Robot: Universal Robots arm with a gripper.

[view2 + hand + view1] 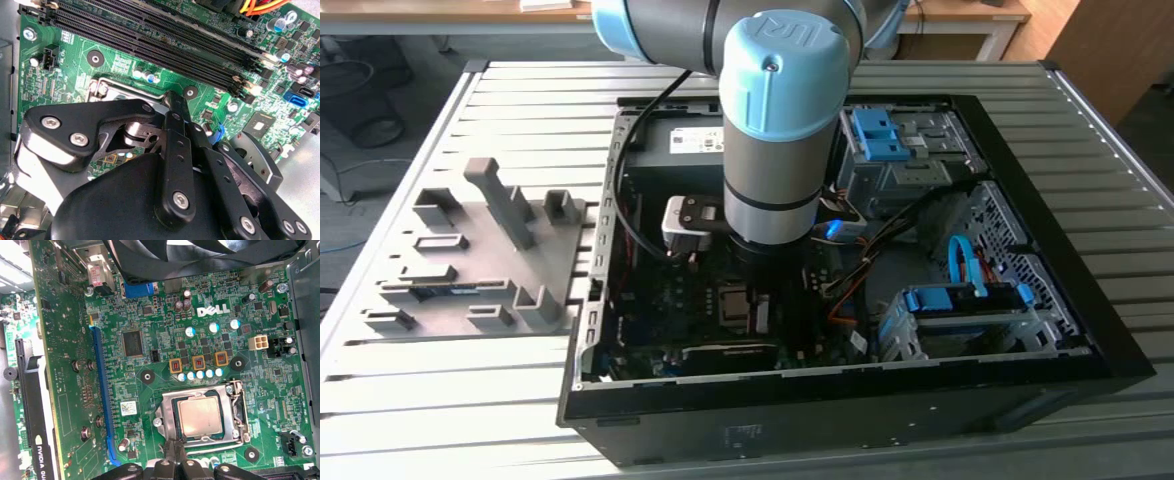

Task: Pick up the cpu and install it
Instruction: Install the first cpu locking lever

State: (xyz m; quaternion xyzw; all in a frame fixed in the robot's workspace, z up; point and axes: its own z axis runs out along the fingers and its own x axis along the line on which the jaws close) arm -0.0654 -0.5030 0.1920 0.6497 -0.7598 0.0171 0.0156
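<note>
Hovering at the bottom edge of the first wrist view, the gripper hangs just beside the socket; its jaws are closed, with nothing between them. Directly beyond its tips, toward frame centre, the cpu sits flat inside the socket on the motherboard.

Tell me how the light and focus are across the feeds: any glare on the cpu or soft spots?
First wrist view: the cpu lies in its socket, evenly lit with a mild sheen and no blown glare. Second wrist view: the gripper looms dark up close, and the motherboard behind it is bright. Exterior view: daylight on the table, the case interior shadowed.
</note>
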